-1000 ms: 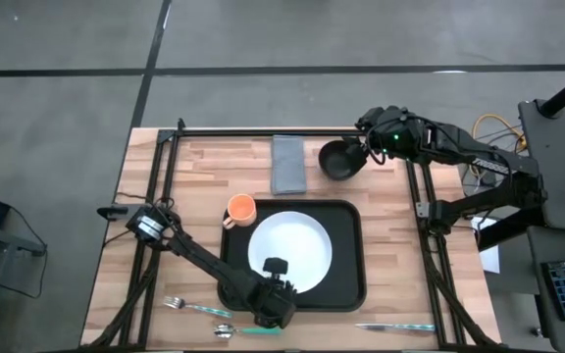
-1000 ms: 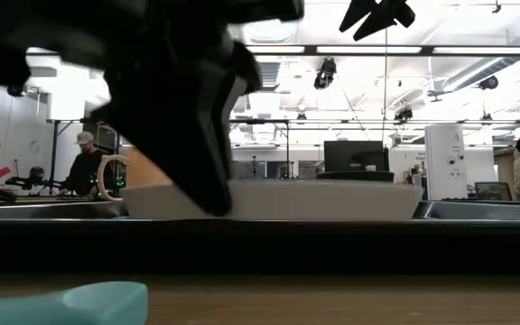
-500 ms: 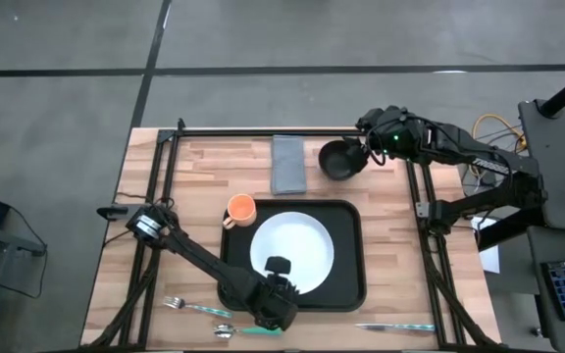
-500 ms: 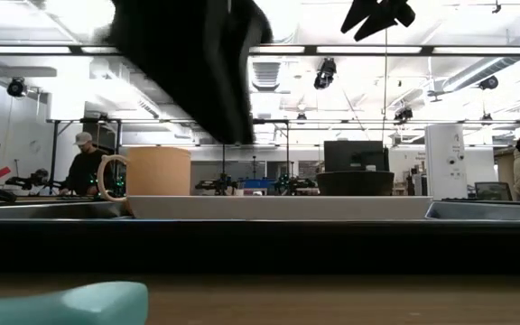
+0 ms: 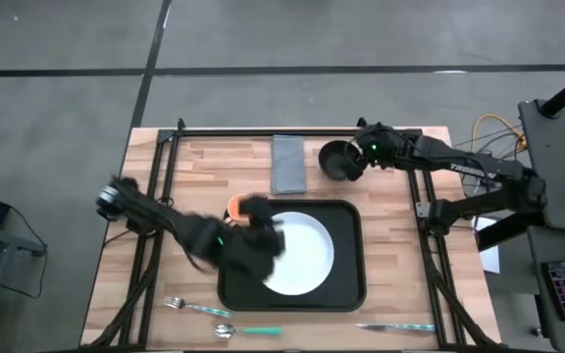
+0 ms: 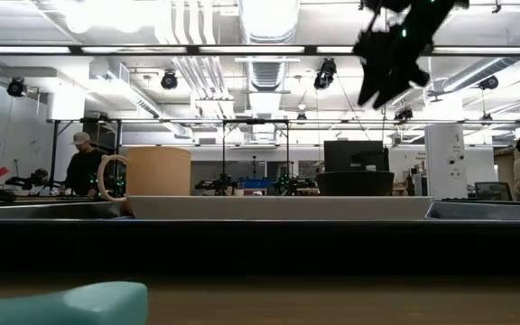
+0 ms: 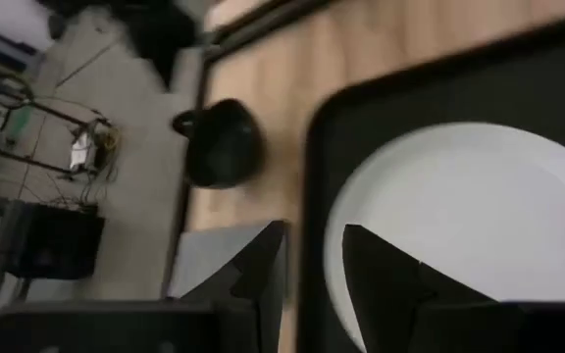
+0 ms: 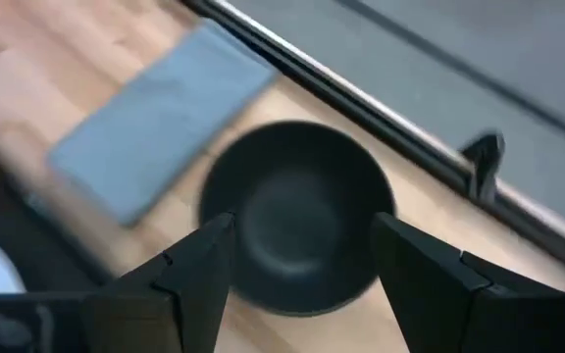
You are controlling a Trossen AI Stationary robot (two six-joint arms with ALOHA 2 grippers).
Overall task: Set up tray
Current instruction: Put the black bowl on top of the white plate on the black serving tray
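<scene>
The black tray [image 5: 351, 286] lies in the middle of the table. The round white plate [image 5: 307, 260] lies flat inside it. An orange cup [image 5: 233, 206] stands at the tray's far left corner, partly hidden by my left arm. My left gripper [image 5: 266, 224] hangs blurred above the plate's left part. Its fingers stand a little apart in the left wrist view [image 7: 312, 230] with nothing between them. My right gripper [image 5: 359, 154] hovers open above the black bowl [image 8: 297, 230], one finger over each side of it and high above it in the low view [image 6: 382, 77].
A grey folded napkin [image 5: 287, 164] lies on the table left of the bowl, near the far edge. A fork [image 5: 178, 304], a teal-handled spoon [image 5: 243, 330] and a knife [image 5: 395, 327] lie along the near edge. Black frame rails run down both sides of the table.
My left gripper has risen from the plate's near edge and swung toward the far left, over the plate, tipping closer to level. In the low view the plate's raised near edge has sunk flat into the tray. My right gripper has come down toward the bowl.
</scene>
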